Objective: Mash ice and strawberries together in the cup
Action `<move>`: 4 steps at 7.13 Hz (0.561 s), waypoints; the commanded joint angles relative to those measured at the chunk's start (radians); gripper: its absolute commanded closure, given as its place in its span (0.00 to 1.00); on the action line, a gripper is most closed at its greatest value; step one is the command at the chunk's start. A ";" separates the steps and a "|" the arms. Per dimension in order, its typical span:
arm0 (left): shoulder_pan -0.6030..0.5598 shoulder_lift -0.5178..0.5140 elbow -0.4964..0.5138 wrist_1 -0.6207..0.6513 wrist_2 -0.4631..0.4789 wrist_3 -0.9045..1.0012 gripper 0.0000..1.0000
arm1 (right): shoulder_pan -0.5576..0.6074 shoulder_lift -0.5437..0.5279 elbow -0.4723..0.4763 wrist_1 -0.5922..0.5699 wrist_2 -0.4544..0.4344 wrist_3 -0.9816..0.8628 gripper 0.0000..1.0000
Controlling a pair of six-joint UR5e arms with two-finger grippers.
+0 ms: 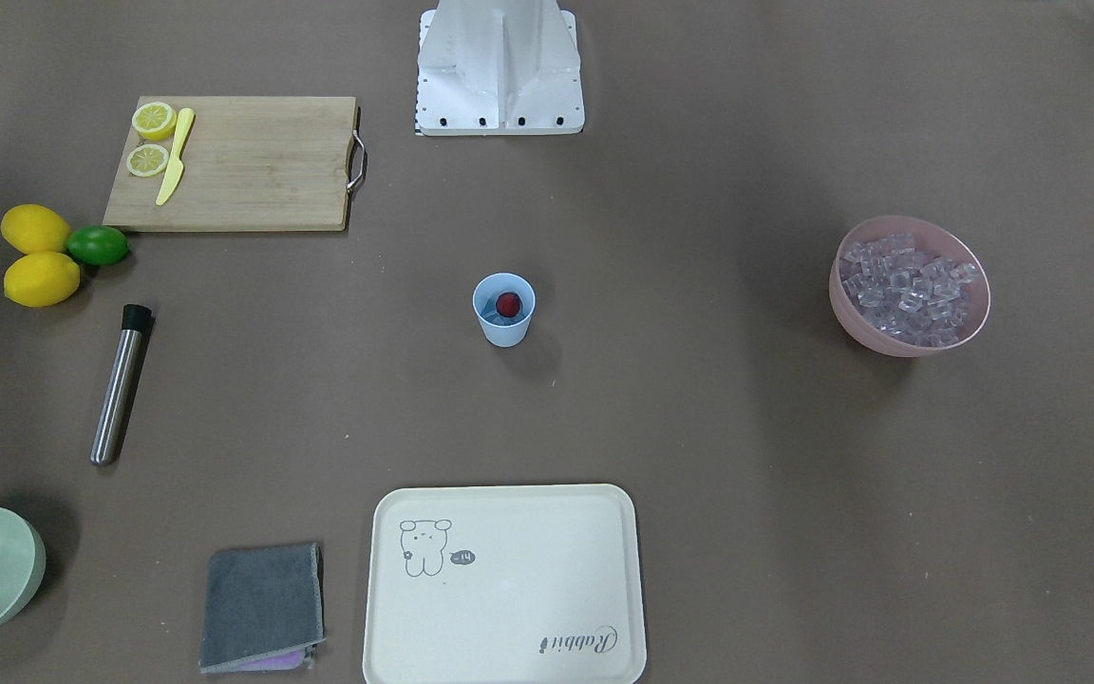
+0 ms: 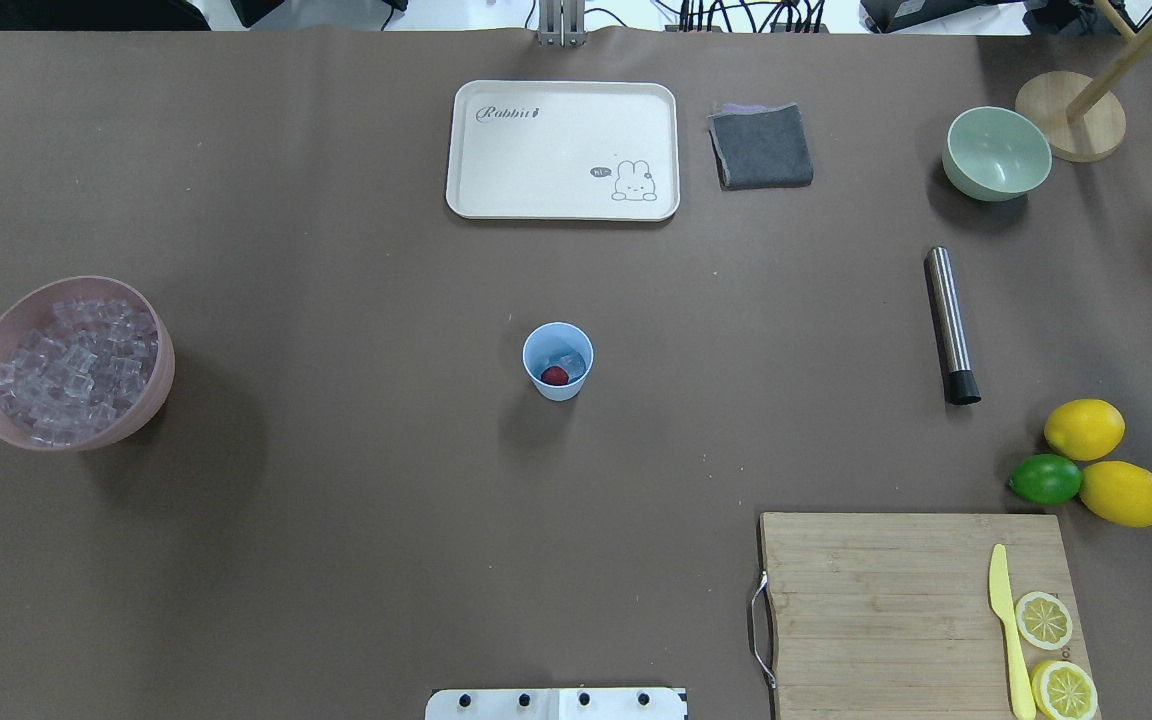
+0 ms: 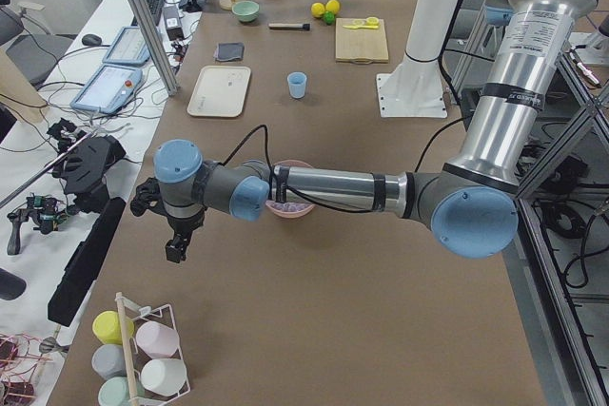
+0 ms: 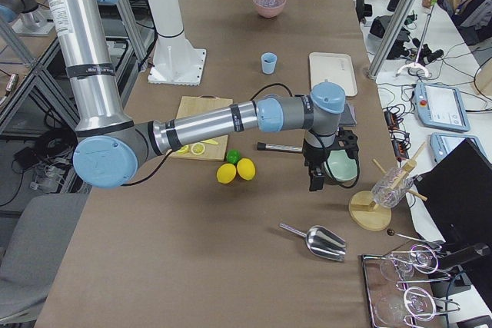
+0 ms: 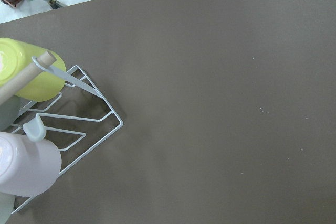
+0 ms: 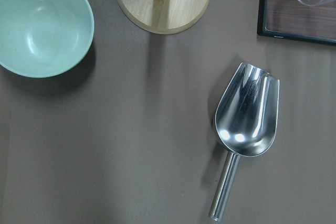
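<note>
Cup [image 2: 557, 361] sits mid-table, strawberry [image 2: 555, 375] and some ice [image 2: 568, 360] already in it, so loading looks done. Muddler [image 2: 951, 325] lies untouched on the right side, nearer the right gripper [image 4: 316, 178]. Both arms parked wide; left gripper [image 3: 176, 246] and right: can't tell if open.

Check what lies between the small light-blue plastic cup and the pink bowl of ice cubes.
Nothing: between the light-blue cup and the pink bowl lies only bare brown table, seen overhead.
</note>
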 commanded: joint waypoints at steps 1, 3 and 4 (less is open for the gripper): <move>0.000 0.016 0.005 -0.007 -0.001 0.001 0.02 | -0.002 0.000 0.003 0.019 0.003 0.001 0.00; 0.000 0.014 -0.004 -0.012 -0.004 0.001 0.02 | -0.004 -0.016 -0.002 0.068 0.012 0.001 0.00; -0.001 0.019 -0.054 -0.021 -0.001 0.000 0.02 | -0.004 -0.013 0.003 0.070 0.011 0.003 0.00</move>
